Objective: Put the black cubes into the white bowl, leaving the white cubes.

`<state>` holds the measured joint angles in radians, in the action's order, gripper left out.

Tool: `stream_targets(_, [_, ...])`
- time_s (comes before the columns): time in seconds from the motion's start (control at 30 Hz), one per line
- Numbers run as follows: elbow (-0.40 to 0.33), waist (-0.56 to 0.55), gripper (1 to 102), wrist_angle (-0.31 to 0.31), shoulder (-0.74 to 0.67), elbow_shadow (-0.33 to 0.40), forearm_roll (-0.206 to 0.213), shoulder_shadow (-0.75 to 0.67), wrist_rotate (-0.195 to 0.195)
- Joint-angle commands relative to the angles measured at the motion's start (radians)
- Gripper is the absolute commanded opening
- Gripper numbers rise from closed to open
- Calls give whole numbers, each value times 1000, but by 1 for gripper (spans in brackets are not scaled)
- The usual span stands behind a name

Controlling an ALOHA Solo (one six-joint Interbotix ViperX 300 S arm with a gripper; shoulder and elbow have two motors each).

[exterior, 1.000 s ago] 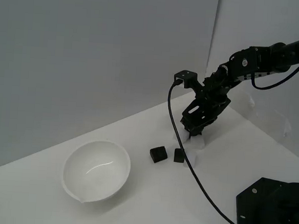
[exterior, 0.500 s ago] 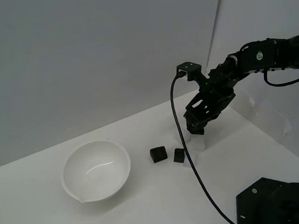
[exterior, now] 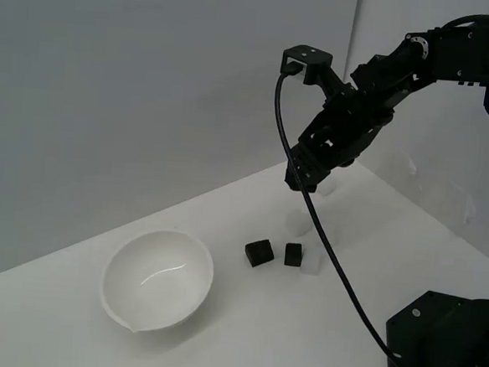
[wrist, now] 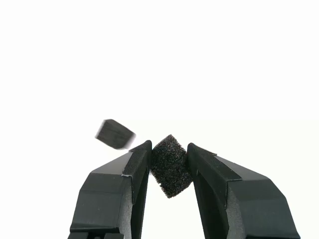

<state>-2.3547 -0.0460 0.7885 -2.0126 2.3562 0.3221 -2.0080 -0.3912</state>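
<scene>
My gripper [exterior: 302, 181] hangs well above the table, beyond the cubes, and is shut on a black cube. In the wrist view the jaws [wrist: 169, 149] pinch this foam-like black cube [wrist: 170, 166] between them. Two more black cubes [exterior: 258, 252] [exterior: 293, 254] sit side by side on the white table; one shows blurred in the wrist view [wrist: 115, 134]. The white bowl [exterior: 158, 278] stands empty toward the exterior view's left of them. Faint white cubes lie beside the right black cube [exterior: 312, 260] and below the gripper [exterior: 299, 223].
The arm's black base [exterior: 447, 345] fills the lower corner on the exterior view's right. A black cable [exterior: 327, 265] droops from the wrist past the cubes to the base. A grey wall rises behind the table.
The gripper has lifted off the table among the white cubes and risen, drifting slightly toward the exterior view's left, carrying a black cube. The two other black cubes and the bowl have not moved.
</scene>
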Motion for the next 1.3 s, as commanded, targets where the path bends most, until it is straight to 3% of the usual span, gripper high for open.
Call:
stream_targets(0.0, [26,-71,34,0,-46,-32,44,-49,8])
stream_targets(0.17, [60,-186,34,-2,-51,-66,92,-52,40])
stream_targets(0.4, [132,-310,34,-15,-3,-140,158,-5,48])
stream_targets(0.63, [207,-431,34,-51,92,-212,173,89,61])
stream_targets(0.9, [238,-515,34,-95,187,-245,216,184,64])
stream_targets(1.1, [249,-540,35,-98,215,-255,218,210,64])
stream_targets(1.13, [249,-540,39,-100,215,-255,218,212,64])
stream_targets(1.17, [250,-540,50,-100,215,-256,218,212,64])
stream_targets(1.23, [252,-540,88,-103,216,-258,218,213,64])
stream_targets(1.27, [252,-540,102,-107,216,-259,218,213,64])
